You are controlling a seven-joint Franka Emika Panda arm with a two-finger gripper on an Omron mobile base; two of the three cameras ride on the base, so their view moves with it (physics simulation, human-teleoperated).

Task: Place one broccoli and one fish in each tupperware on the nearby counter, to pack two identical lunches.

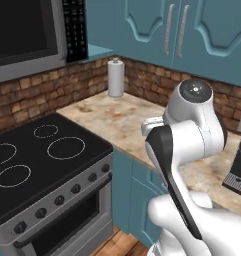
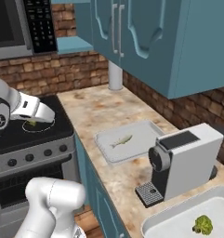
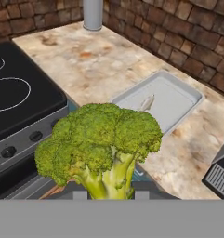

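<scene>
Brick wall and teal cabinets close the back of the left base view, where the beige stone table (image 1: 117,117) runs from the upper middle toward the right edge; a black stovetop (image 1: 39,160) fills the lower left, a paper towel roll (image 1: 115,77) stands upright at the back of the table near the top middle, and a white arm (image 1: 187,130) rises from the lower right, covering much of the table behind it. Right base view: the table stretches from the upper middle down to the lower right; a pale tupperware (image 2: 146,132) lies at centre frame with a fish (image 2: 120,141) inside it, a coffee machine (image 2: 185,160) stands just right of and below it, and a second tupperware (image 2: 176,223) in the lower right corner holds a small broccoli piece (image 2: 202,225). Hand view: the pincer (image 3: 108,194) at the bottom middle is closed on the stalk of a large broccoli (image 3: 102,139), which hangs in front of the stove's edge; the tupperware with the fish sits on the table at right of centre, partly hidden behind the held broccoli.
</scene>
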